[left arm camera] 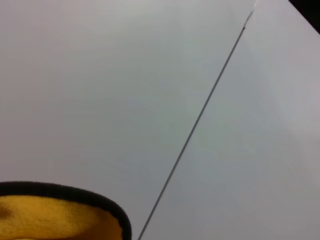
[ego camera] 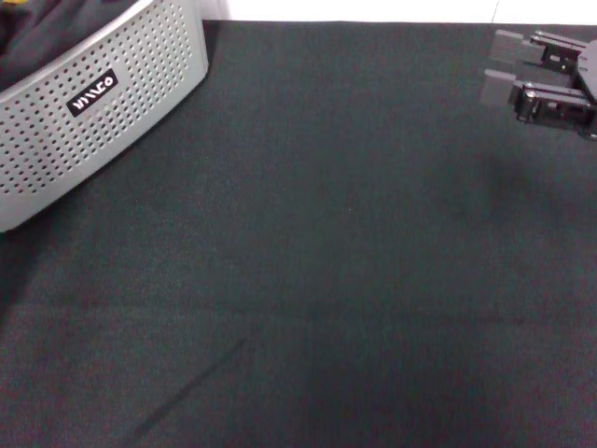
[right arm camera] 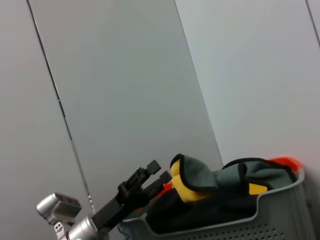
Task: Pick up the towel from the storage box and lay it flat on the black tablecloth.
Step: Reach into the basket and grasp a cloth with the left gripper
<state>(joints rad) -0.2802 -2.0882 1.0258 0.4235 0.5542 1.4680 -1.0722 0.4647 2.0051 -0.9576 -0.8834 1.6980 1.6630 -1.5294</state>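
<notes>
Black tablecloth (ego camera: 336,261) covers nearly everything the head view takes in, a plain matte woven spread running up to a pale strip of wall along its far edge, with a faint crease low on the robot's left side. At the far left corner sits the storage box (ego camera: 103,112), grey, dotted with holes, a black label with white lettering on its wall; only dark fabric (ego camera: 37,28) and a sliver of yellow show over its rim from up here. The right gripper (ego camera: 494,65) hangs over the far right edge of the cloth, well apart from the box, its jaws spread and holding nothing.

From the head view the towel can barely be made out. The right wrist view, looking across from low down, supplies it: the towel (right arm camera: 192,182) is bunched above the storage box (right arm camera: 260,220), a yellow fold with black edging and its grey reverse turned outward, more dark fabric (right arm camera: 200,205) heaped beneath it. The left gripper (right arm camera: 159,170) reaches in beside the bundle, its jaws right against the yellow fold; they are wide open, not clenched on it. Behind stand grey wall panels (right arm camera: 125,85) with thin dark seams.

The left wrist view shows only a black-edged corner of the towel (left arm camera: 55,215) and the same pale panels (left arm camera: 125,90).
</notes>
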